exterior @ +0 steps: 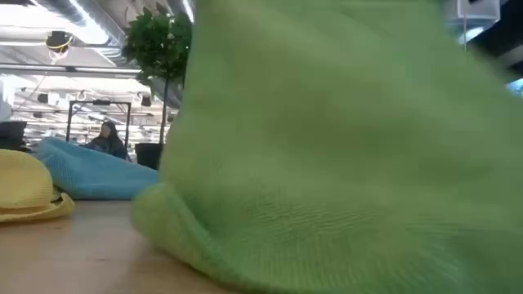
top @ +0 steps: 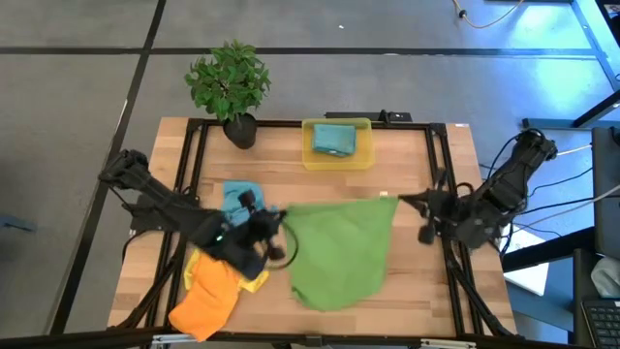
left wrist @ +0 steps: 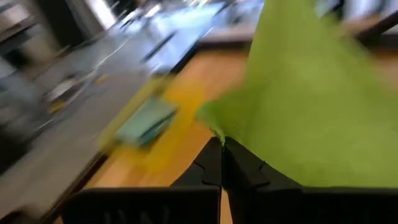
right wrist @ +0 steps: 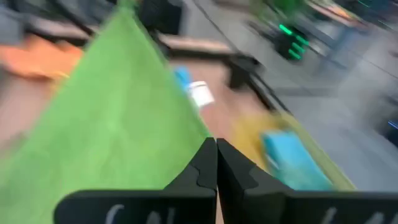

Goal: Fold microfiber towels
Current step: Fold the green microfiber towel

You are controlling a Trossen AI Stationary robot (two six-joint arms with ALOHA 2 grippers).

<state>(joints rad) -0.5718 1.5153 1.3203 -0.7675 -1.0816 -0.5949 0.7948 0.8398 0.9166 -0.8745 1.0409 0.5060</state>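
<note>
A green microfiber towel (top: 339,254) is stretched between my two grippers over the middle of the table. Its near part (exterior: 176,229) rests on the wood. My left gripper (top: 282,219) is shut at the towel's far left corner, and my right gripper (top: 407,202) is shut at its far right corner. To the left lie a teal-blue towel (top: 238,197), a yellow towel (top: 256,282) and an orange towel (top: 206,302), loosely heaped. Another teal-blue towel (top: 334,139) lies folded in the yellow bin (top: 364,157). My left gripper pinches the green towel's far left corner (left wrist: 214,129) between its two shut fingers, coming from the table's left side and slanting slightly down. The cloth runs away from the fingers toward the other gripper. My right gripper pinches the far right corner (right wrist: 198,127) between its shut fingers, coming from the table's right and slanting slightly down. The edge between the two grippers is lifted and the towel slopes down to the table.
A potted plant (top: 231,85) stands at the far left corner of the table, with the yellow bin beside it at the far edge. A black frame (top: 438,155) runs along the table's sides. Bare wood shows near the right front (top: 426,291).
</note>
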